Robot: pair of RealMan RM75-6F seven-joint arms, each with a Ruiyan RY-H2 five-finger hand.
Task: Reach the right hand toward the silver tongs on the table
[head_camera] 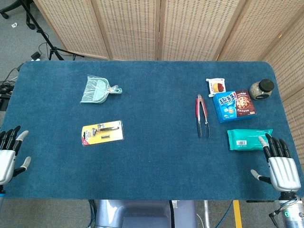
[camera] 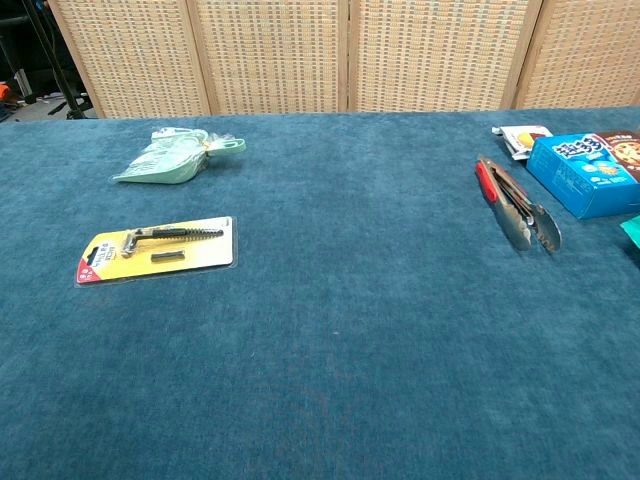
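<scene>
The silver tongs (head_camera: 202,115) with red grips lie flat on the blue table, right of centre; the chest view shows the tongs (camera: 518,204) at the right. My right hand (head_camera: 280,166) hovers at the table's near right corner, fingers spread and empty, well to the right of and nearer than the tongs. At the near left edge my left hand (head_camera: 8,156) is open with nothing in it. Neither hand appears in the chest view.
A green wipes pack (head_camera: 247,138) lies between my right hand and the tongs. A blue cookie box (head_camera: 233,105), a small snack packet (head_camera: 216,86) and a jar (head_camera: 261,89) sit behind. On the left are a mint dustpan (head_camera: 98,90) and a yellow carded tool (head_camera: 102,132).
</scene>
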